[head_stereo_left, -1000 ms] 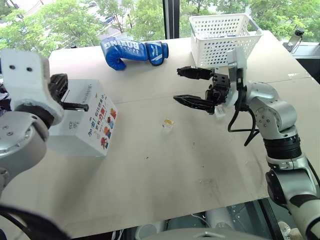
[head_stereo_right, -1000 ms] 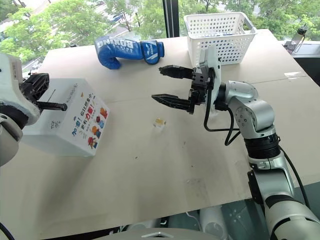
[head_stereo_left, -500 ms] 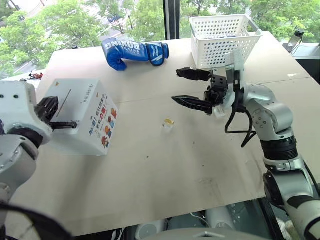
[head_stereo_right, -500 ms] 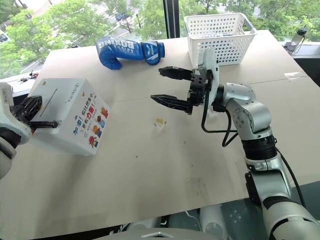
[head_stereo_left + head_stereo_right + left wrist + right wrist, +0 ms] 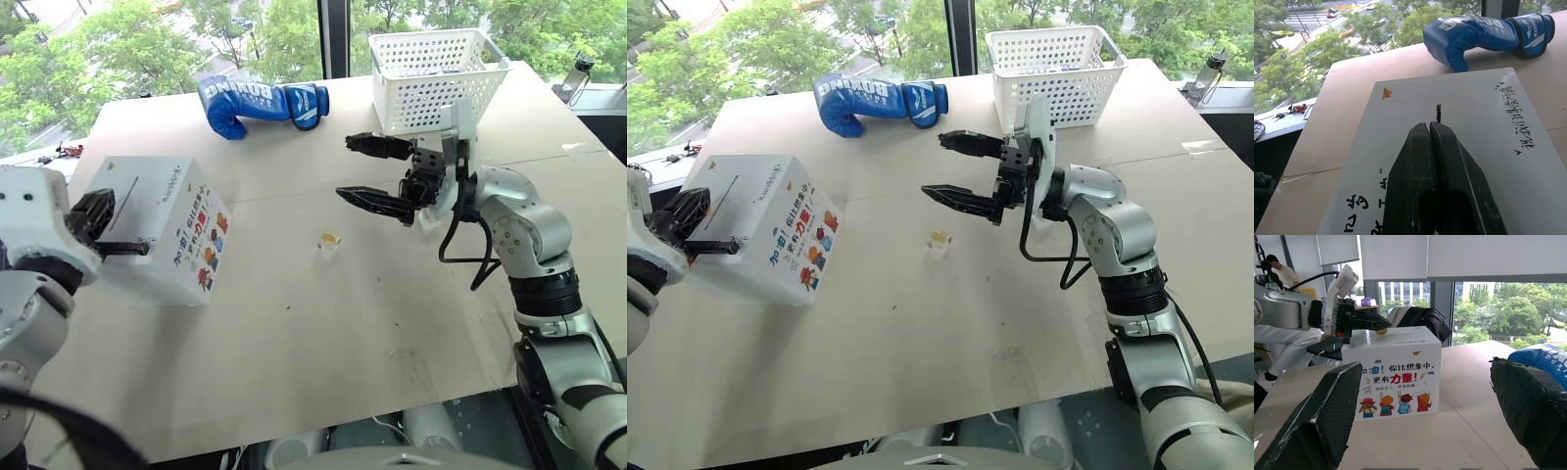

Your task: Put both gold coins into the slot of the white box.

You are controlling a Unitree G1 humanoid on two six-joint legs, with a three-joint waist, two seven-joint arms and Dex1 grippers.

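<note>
The white box [image 5: 171, 211] stands at the table's left, with its slot [image 5: 127, 196] a thin dark line on the top face. My left gripper [image 5: 145, 246] is shut and hovers level over the box's near edge, in line with the slot. In the right wrist view a small gold coin [image 5: 1382, 331] shows at its fingertips, just above the box top. Another gold coin [image 5: 331, 238] rests on a small clear block in the middle of the table. My right gripper [image 5: 345, 167] hangs wide open above and to the right of that coin, pointing left, with nothing in it.
A blue boxing glove [image 5: 260, 101] lies at the back of the table. A white perforated basket [image 5: 436, 73] stands at the back right, just behind my right arm. A person [image 5: 1276, 267] is in the room beyond the box.
My left gripper has dropped and drawn back to the left, from over the box's middle to its near edge. The right arm has kept still.
</note>
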